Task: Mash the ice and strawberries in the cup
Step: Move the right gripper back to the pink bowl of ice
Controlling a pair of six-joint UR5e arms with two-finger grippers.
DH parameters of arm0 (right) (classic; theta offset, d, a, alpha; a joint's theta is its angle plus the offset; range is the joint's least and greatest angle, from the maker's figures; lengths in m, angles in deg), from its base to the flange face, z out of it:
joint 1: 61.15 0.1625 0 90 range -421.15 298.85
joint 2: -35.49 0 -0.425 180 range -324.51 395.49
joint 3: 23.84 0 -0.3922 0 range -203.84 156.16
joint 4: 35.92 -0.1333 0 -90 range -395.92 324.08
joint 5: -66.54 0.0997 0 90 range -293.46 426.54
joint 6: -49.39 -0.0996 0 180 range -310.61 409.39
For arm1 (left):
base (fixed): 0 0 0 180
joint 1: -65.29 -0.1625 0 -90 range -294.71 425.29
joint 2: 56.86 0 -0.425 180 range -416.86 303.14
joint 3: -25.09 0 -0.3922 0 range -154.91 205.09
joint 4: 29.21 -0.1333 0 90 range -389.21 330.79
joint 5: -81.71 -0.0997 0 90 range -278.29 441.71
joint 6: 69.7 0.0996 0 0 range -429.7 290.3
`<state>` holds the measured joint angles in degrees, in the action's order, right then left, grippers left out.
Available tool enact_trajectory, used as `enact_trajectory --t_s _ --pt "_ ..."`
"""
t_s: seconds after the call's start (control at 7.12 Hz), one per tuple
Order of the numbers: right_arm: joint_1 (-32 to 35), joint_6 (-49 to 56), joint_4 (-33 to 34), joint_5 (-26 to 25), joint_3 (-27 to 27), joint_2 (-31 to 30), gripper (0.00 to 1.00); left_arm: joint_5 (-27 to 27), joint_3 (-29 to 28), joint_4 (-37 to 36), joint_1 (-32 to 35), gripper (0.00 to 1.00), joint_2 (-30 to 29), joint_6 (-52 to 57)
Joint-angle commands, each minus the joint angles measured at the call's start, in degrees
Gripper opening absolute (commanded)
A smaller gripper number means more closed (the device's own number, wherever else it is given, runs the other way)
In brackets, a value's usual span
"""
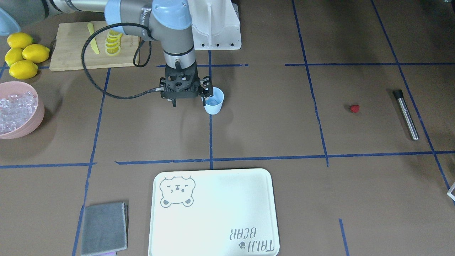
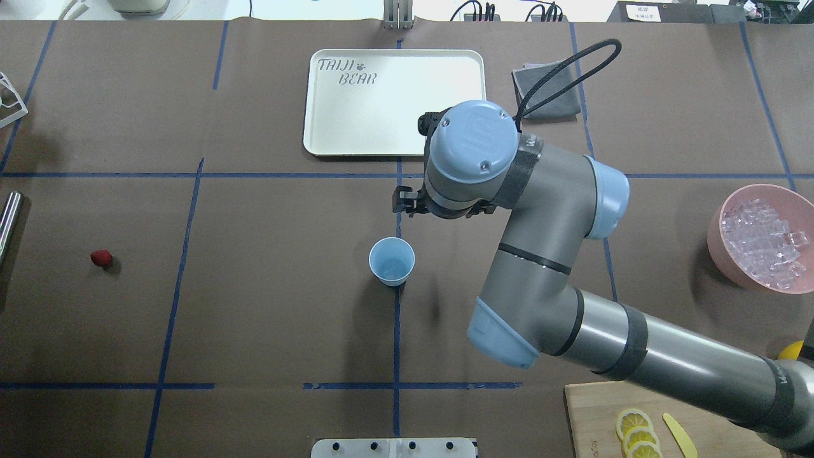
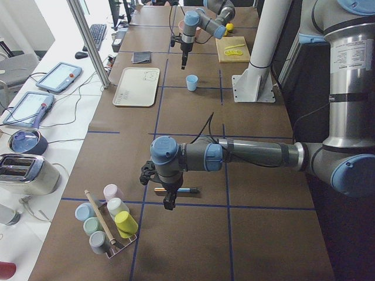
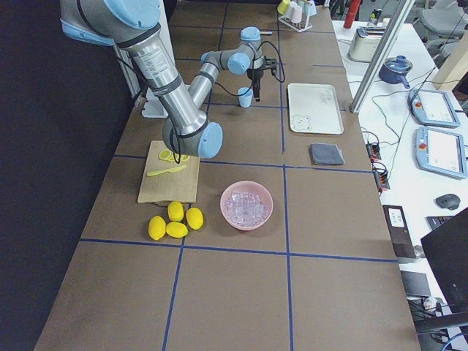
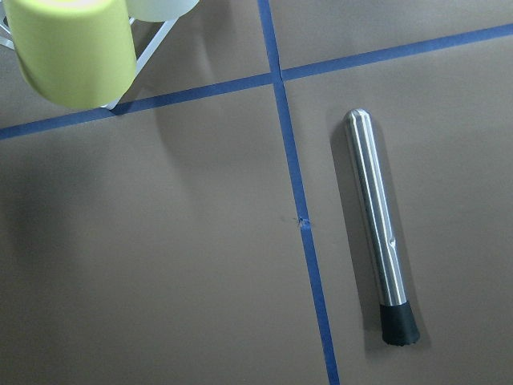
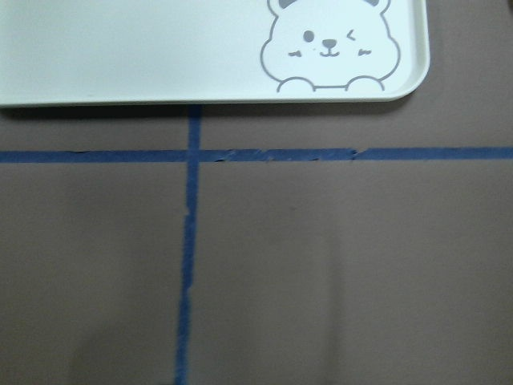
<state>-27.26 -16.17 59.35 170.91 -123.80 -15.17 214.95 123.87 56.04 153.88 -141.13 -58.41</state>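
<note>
Currently: brown paper-covered table point(image 1: 266, 124), gridded with blue tape lines. Small pale-blue tapered plastic cup point(image 1: 214, 101) stands upright at table centre, on a tape line. Right gripper point(image 1: 189, 103) hovers just beside it, fingers spread, empty. Left gripper point(image 3: 168, 202) hangs over the steel rod with black tip point(image 5: 377, 233), fingers spread. Small red strawberry point(image 1: 354, 108) lies alone on the paper, well apart from the cup. Clear ice cubes point(image 1: 16, 110) sit in the pink bowl point(image 1: 37, 122) at the robot's right end. White side bench point(image 3: 64, 111) carries tablets point(image 3: 60, 76) and a toaster point(image 3: 23, 172).
</note>
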Motion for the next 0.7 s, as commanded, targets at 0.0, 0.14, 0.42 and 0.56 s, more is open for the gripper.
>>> enact_trajectory --t_s 0.0,0.14,0.42,0.56 --pt "10.2 16.3 0.2 6.5 -5.4 -10.8 0.99 0.2 0.0 0.0 0.0 1.0 0.0 0.0" --pt "16.1 24.5 0.1 11.5 -6.9 -15.7 0.99 2.4 -0.3 0.1 0.0 1.0 0.1 0.0" --pt "26.8 39.7 -0.8 18.5 -9.0 -25.0 0.99 3.4 -0.3 0.2 0.0 1.0 0.1 0.0" --pt "32.3 48.2 -3.3 22.2 -8.9 -31.3 0.99 3.4 -0.3 0.3 0.0 1.0 0.1 0.0"
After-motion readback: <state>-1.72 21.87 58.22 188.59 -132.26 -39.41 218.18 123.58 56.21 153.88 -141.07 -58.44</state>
